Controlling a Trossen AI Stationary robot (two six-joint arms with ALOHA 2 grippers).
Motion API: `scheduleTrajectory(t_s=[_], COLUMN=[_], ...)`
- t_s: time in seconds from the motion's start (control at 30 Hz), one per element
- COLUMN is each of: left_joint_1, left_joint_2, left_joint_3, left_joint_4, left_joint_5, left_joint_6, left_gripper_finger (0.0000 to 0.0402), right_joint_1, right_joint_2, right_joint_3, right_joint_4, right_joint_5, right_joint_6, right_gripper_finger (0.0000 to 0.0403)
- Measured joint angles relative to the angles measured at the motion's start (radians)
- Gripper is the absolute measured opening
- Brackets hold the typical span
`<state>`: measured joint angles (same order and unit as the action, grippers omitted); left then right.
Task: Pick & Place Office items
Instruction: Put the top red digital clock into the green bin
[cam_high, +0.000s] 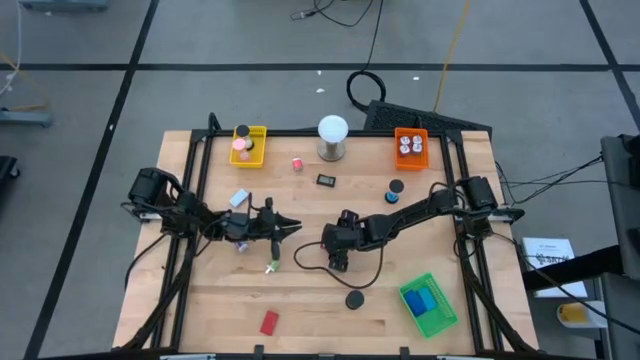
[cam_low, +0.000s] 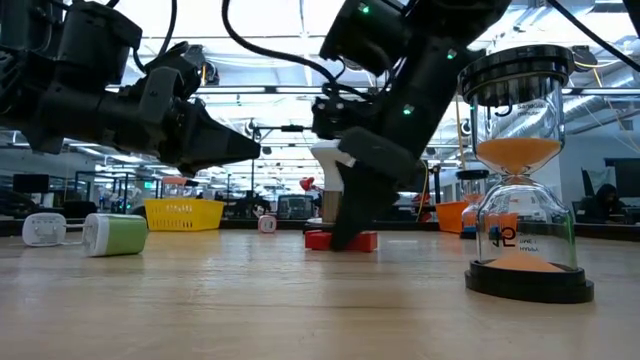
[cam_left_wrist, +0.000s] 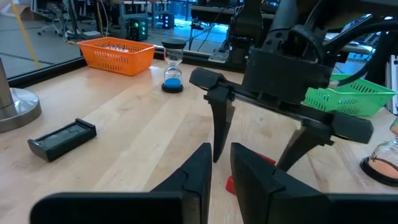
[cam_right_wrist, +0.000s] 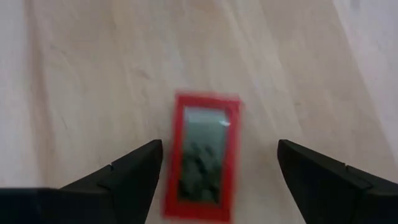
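Directly beneath the right hand (cam_right_wrist: 219, 149), flat on the wooden worktop (cam_high: 220, 300): a red block (cam_right_wrist: 202, 155) with a grey face. Sits between the two fingers, which stand wide apart, one on either flank. Long axis running 12 to 6 o'clock in the right wrist view, so crosswise to the closing line (a favourable lie, judging by this: the fingers would meet the narrow width). Slightly off centre, nearer the 9 o'clock finger. From table height, fingertips down around the block and seemingly just off the wood; contact cannot be told. A straight short drop and a squeeze looks like all that is called for.

Close by, at roughly 10 o'clock from the right hand in the high view: the left hand (cam_high: 290, 228), fingers all but together, holding nothing, pointing toward the right one. Plainly the farther of the two from the block.

Further out on the same boards: a green-and-white piece (cam_high: 270, 267) at 9 o'clock, a second red block (cam_high: 269, 322) at 7, an orange-sand hourglass (cam_low: 520, 170), a green tray (cam_high: 430, 305) at 4.

Beyond the worktop, a bright open room with ceiling lights.
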<state>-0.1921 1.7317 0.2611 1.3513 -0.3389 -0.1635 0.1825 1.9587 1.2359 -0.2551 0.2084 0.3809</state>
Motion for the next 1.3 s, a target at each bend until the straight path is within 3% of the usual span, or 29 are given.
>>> scheduleTrajectory(t_s=[0.73,0.97,1.3], left_joint_1=[0.0,0.0,-0.001], left_joint_2=[0.0,0.0,0.0], left_joint_3=[0.004,0.004,0.003], left_joint_4=[0.004,-0.005,-0.026], left_joint_5=[0.0,0.13,0.138], left_joint_6=[0.0,0.126,0.129], left_gripper_finger=[0.0067,0.0067,0.0067], right_joint_1=[0.001,0.001,0.023], right_joint_2=[-0.02,-0.021,-0.066], right_joint_3=[-0.001,-0.001,-0.001], right_joint_4=[-0.007,-0.008,-0.124], right_joint_5=[-0.002,-0.002,-0.029], right_joint_6=[0.0,0.009,0.059], right_gripper_finger=[0.0138,0.0134,0.0134])
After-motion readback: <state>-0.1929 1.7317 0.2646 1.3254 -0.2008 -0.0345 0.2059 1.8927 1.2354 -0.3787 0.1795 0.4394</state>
